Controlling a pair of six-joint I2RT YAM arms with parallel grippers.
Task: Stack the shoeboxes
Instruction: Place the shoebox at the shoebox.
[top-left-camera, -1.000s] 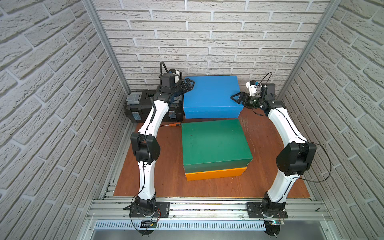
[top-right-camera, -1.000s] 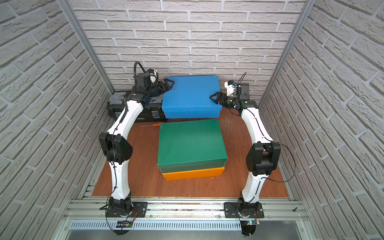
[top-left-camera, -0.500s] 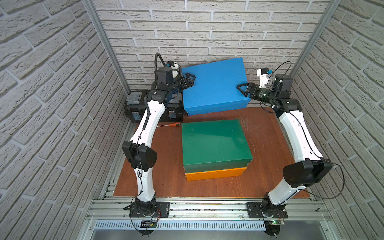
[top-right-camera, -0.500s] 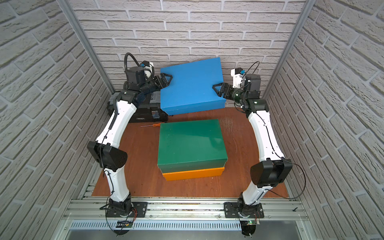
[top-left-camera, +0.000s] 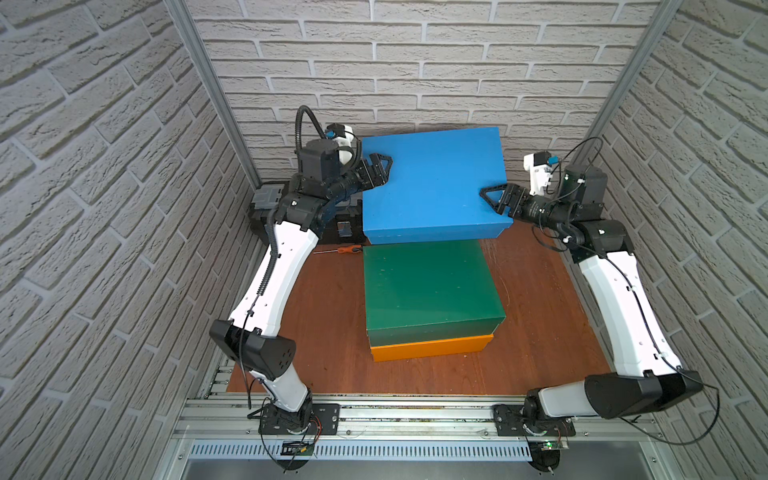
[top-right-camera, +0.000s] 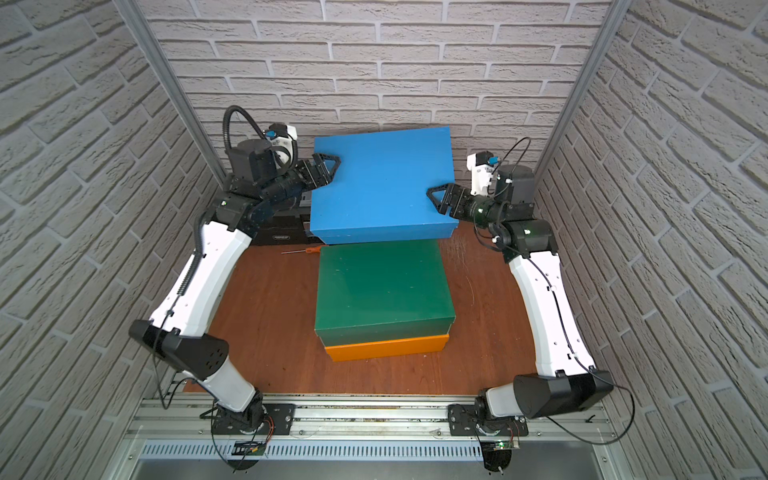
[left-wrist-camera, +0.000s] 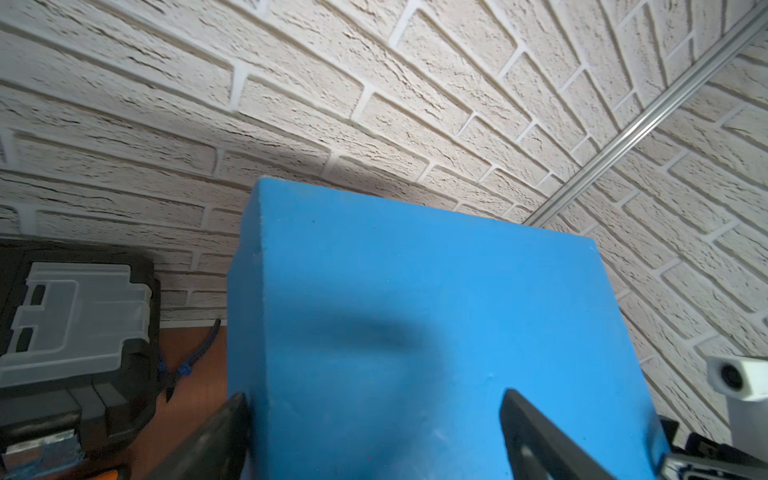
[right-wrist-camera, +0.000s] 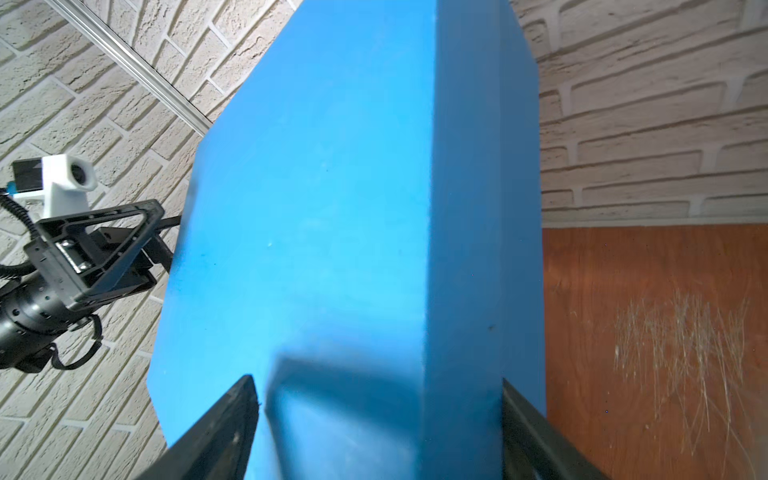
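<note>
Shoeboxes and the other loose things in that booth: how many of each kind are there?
Shoeboxes: 3 (blue shoebox, green shoebox, orange shoebox)
Black toolbox: 1
Orange-handled screwdriver: 1
Total: 5

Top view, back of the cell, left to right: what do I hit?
black toolbox → left gripper → blue shoebox → right gripper. Both grippers clamp the shoebox's ends. The orange-handled screwdriver is left out because it overlaps the left gripper's span.
</note>
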